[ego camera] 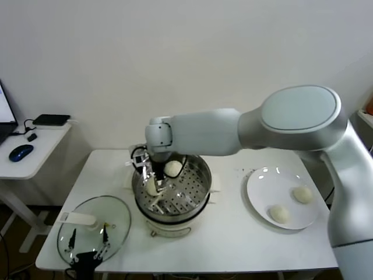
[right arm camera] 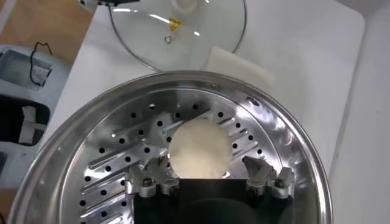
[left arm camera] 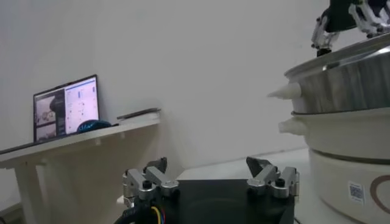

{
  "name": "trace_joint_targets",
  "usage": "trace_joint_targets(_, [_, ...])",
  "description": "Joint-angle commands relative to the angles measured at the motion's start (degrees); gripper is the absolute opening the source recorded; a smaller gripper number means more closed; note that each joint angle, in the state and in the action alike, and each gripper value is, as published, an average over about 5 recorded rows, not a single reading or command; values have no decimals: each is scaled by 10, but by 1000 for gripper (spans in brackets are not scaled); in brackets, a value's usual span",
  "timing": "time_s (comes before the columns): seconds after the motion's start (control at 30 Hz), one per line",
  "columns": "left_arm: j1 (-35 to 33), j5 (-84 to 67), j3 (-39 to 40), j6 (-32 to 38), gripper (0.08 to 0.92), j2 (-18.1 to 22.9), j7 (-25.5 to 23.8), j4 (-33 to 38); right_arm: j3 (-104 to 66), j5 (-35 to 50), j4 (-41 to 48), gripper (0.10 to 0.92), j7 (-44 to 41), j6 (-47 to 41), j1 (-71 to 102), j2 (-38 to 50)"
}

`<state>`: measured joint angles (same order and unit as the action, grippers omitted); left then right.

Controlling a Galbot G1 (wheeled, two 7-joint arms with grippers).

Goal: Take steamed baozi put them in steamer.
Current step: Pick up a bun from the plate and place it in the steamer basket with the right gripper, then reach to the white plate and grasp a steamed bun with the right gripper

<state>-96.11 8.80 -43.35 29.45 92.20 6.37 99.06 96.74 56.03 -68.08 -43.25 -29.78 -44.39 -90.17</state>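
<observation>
Your right gripper [right arm camera: 207,178]: jaws spread, released, holding nothing, inside the steamer [ego camera: 200,175]. Between its fingertips, one steamed baozi [right arm camera: 200,147] rests on the perforated floor. Second baozi [ego camera: 172,168] just beyond. Two baozi [ego camera: 280,213] well off on the white plate [ego camera: 256,192]. Your left gripper [left arm camera: 211,181]: open, idle by the glass lid [ego camera: 119,219].
</observation>
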Motion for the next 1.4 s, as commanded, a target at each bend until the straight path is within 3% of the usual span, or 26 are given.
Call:
trace_joint_targets(0.03, [-3,0,-2,0,823,10,0,3,37,17,-69,822,-59,42,-96,124])
trace_joint_targets(0.3, [0,1,1,-2,823,13,0,-1,125,-70,-118,823,-162,171,-171,313])
trace_joint_targets(0.67, [6,4,3,-2,823,18,0,-10,192,-253,-171,823,-141,203,-126,502])
trace_joint_targets(1.07, [6,8,3,1,823,20,1,-17,87,-339,-131,823,-99,164,50,561])
trace_joint_targets(1.4, [6,10,1,2,823,19,2,-24,-6,-365,-86,823,-80,152,177,552])
